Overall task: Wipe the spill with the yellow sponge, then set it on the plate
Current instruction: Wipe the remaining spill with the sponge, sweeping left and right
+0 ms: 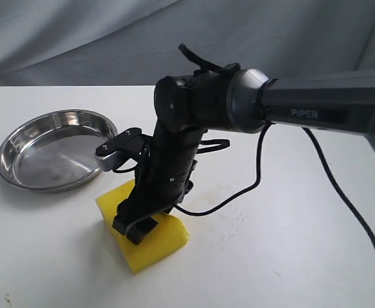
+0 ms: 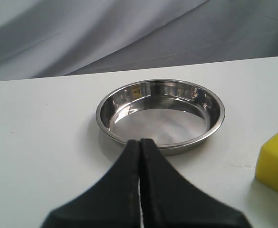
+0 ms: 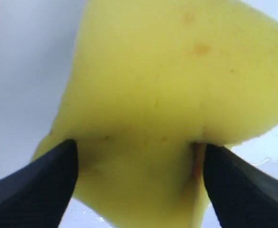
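1. Right wrist view: opens the right hand over the yellow sponge [image 3: 143,85], one finger toward each flank, without squeezing the foam.
2. Exterior view: sets that sponge on the tabletop [image 1: 290,256], near the plate [image 1: 11,173] but apart from it and not on it. Shows only a faint pale smear of the spill [image 1: 229,205] on the side of the sponge away from the plate.
3. Left wrist view: holds the left hand [image 2: 139,142] pressed together and empty, pointing toward the plate, clear of the work.
4. Expect a light, soft, springy block that gives a good deal under squeeze and probably springs back on release. Carries a few tan specks on its yellow face, so is likely damp, a touch heavier, and may drip if squeezed hard.
5. Take hold across the thick middle, on two opposite flat flanks, with the fingers well down the sides. Squeeze only enough to carry. Avoid a corner or an edge, where the foam would likely fold and twist out.
6. Treat the plate as stiff, smooth and probably easy to push along. Lower the sponge from above, inside the raised rim, without nudging it.
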`<state>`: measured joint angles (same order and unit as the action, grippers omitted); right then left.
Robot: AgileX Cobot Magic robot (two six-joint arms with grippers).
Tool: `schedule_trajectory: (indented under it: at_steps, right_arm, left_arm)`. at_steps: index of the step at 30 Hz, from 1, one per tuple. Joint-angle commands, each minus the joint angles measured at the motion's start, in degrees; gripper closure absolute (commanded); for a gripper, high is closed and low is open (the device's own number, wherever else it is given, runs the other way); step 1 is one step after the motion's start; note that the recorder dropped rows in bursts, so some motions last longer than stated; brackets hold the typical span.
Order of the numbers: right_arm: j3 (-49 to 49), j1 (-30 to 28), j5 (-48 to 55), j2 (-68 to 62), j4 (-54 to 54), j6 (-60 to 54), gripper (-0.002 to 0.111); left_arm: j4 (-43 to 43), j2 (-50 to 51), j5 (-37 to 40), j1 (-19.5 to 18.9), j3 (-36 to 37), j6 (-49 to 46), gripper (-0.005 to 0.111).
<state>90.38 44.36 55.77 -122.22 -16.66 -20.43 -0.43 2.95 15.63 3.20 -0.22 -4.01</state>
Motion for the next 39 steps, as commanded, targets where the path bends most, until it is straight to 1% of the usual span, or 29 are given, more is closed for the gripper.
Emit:
schedule_trajectory:
  at_steps: [1,9,12,15,19,22,23,24,28,33,36,39]
  right_arm:
    - [-0.3,0.26,-0.77,4.28,1.68,-0.39,0.034]
    - [-0.3,0.26,-4.97,9.08,2.31,-0.24,0.034]
    - [-0.3,1.12,-4.25,7.81,4.64,-0.24,0.039]
    - [-0.3,2.75,-4.43,5.04,8.99,-0.24,0.049]
    - [-0.3,4.86,-7.84,1.05,12.98,-0.1,0.061]
    - [-0.3,5.53,-9.57,-1.58,14.64,2.77,0.072]
    - [-0.3,5.53,-9.57,-2.4,15.0,3.99,0.076]
    - [-0.3,5.53,-8.7,-3.93,15.26,5.43,0.083]
    - [-0.3,5.53,-4.79,-7.91,15.26,5.44,0.096]
    - [-0.3,5.42,-2.38,-10.86,15.2,5.44,0.098]
    - [-0.3,5.42,-2.56,-9.14,15.28,5.44,0.098]
    - [-0.3,5.42,-2.19,-4.46,17.97,6.64,0.098]
  left_arm:
    - [-0.44,-0.25,-0.43,0.37,0.22,0.07,0.107]
    - [-0.44,-0.25,-0.43,0.37,0.22,0.07,0.107]
    - [-0.44,-0.25,-0.43,0.37,0.22,0.07,0.107]
    - [-0.44,-0.25,-0.43,0.37,0.22,0.07,0.107]
    - [-0.44,-0.25,-0.43,0.37,0.22,0.07,0.107]
    - [-0.44,-0.25,-0.43,0.37,0.22,0.07,0.107]
    - [-0.44,-0.25,-0.43,0.37,0.22,0.07,0.107]
    - [-0.44,-0.25,-0.43,0.37,0.22,0.07,0.107]
    - [-0.44,-0.25,-0.43,0.37,0.22,0.07,0.107]
    - [-0.44,-0.25,-0.43,0.37,0.22,0.07,0.107]
    - [-0.44,-0.25,-0.43,0.37,0.22,0.07,0.107]
    - [-0.44,-0.25,-0.43,0.37,0.22,0.07,0.107]
